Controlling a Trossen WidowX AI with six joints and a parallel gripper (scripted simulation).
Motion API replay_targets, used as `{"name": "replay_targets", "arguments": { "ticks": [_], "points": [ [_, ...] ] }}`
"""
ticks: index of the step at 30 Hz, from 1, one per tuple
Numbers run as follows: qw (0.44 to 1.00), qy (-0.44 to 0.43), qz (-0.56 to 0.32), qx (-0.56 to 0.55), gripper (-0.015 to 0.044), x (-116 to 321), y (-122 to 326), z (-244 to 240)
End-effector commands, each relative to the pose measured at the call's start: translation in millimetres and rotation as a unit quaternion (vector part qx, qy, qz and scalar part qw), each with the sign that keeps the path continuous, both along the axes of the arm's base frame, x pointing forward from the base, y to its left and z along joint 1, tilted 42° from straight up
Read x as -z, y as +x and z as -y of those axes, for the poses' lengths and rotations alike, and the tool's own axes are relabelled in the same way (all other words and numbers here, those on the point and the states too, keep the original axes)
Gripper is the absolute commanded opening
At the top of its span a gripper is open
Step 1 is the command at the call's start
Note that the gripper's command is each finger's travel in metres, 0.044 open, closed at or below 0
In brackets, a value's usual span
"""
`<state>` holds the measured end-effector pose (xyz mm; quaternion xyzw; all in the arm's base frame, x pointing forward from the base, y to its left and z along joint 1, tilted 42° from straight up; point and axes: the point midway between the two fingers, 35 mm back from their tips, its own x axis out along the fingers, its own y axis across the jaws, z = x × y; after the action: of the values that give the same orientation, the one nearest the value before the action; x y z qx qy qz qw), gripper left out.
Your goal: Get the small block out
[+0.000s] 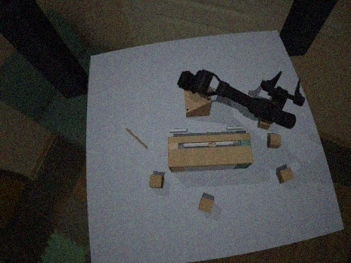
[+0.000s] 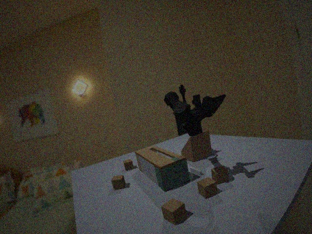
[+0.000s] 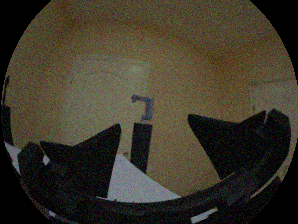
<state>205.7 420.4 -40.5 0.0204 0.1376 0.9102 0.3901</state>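
The box (image 1: 208, 156) (image 2: 159, 158) stands upright on the table (image 1: 125, 211) (image 2: 97, 202), with a wooden top, a long slot in it and a teal end wall. Through the slot in the top view, a small tan block (image 1: 212, 144) shows near the middle of the slot's length. The shelf's two ends and which one is the pocket cannot be made out. My gripper (image 1: 290, 75) (image 3: 154, 122) is open and empty, raised high beyond the box's right end, on the arm base's side and well apart from the box.
Loose wooden cubes lie around the box: two near its left and front (image 1: 156, 181) (image 1: 206, 202), several to its right (image 1: 285, 174) (image 1: 274, 140) (image 1: 264, 123). A thin stick (image 1: 136, 137) lies left of the box. The wooden arm base (image 1: 197, 103) (image 2: 198, 148) stands behind it.
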Motion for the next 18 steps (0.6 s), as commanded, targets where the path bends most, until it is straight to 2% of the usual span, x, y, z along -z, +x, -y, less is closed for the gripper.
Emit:
{"name": "replay_targets", "arguments": {
  "ticks": [1,3,6,9,12,18],
  "points": [
    [1.0,-0.009,-0.003,0.003,0.04,-0.2,1.3,0.6],
    [0.996,-0.083,-0.028,0.031,0.04,-1.4,11.4,6.0],
    [0.96,-0.241,-0.091,0.106,0.04,-4.0,33.9,23.8],
    [0.89,-0.379,-0.16,0.196,0.04,-6.9,54.6,48.8],
    [0.788,-0.49,-0.231,0.294,0.04,-10.9,72.3,80.5],
    [0.648,-0.571,-0.304,0.401,0.04,-16.8,87.1,120.8]
  ]
}}
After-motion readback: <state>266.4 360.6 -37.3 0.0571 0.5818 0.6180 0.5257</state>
